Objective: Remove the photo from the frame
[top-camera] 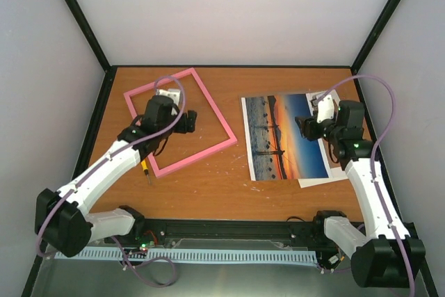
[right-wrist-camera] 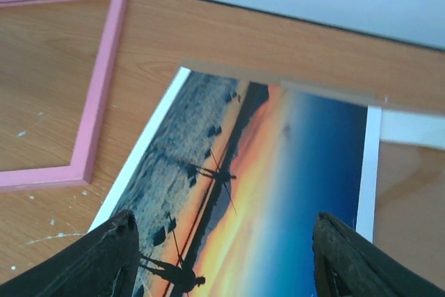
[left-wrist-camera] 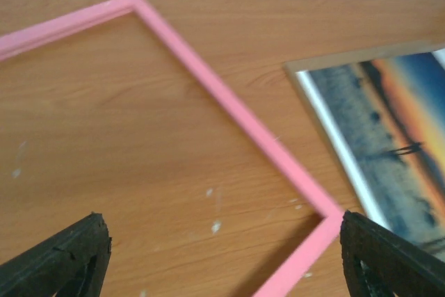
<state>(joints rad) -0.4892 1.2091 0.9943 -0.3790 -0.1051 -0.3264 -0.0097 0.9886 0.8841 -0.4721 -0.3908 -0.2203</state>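
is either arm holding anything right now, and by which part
Nothing is held. Left gripper jaws stand open above the frame, right gripper jaws open above the photo.

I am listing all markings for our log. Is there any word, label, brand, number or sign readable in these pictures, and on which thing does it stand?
No text can be read in any view.
The photo: only a sunset and dark silhouettes, no caption.
The frame: plain pink, no label.
The white sheet: blank where it shows.
The screwdriver: too small to tell any print.
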